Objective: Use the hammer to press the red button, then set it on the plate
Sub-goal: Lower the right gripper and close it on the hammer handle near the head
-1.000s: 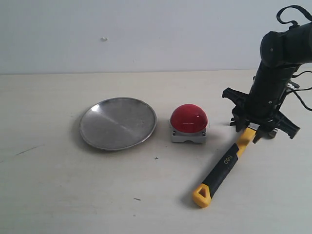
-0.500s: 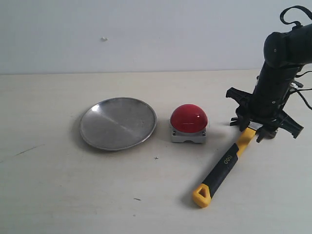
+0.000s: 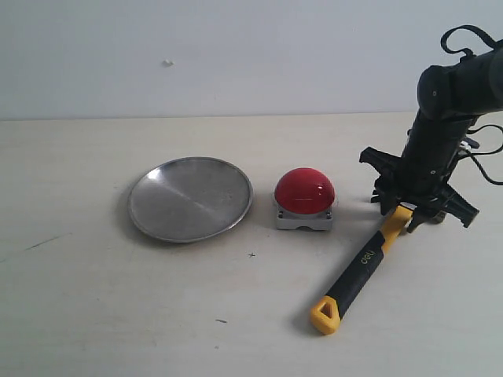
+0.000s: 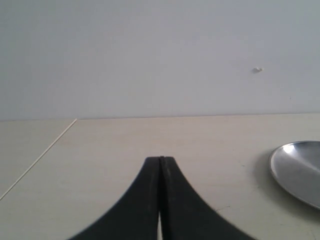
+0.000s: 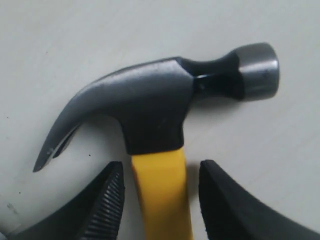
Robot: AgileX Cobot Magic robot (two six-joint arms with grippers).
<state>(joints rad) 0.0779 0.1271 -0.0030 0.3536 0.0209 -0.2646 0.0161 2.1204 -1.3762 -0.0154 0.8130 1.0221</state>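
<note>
Exterior view: red button (image 3: 304,191) roughly between hammer (image 3: 363,263), plate (image 3: 190,199).

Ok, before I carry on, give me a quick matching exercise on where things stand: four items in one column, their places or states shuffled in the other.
Column one:
1. hammer
2. red button
3. plate
4. left gripper

Column two:
A. shut, holding nothing
B. nothing on it, farthest left in the exterior view
C. lying down, yellow neck between the open fingers of the right gripper
D. sitting between the plate and the hammer, untouched

Pairs: 1-C, 2-D, 3-B, 4-A
</note>
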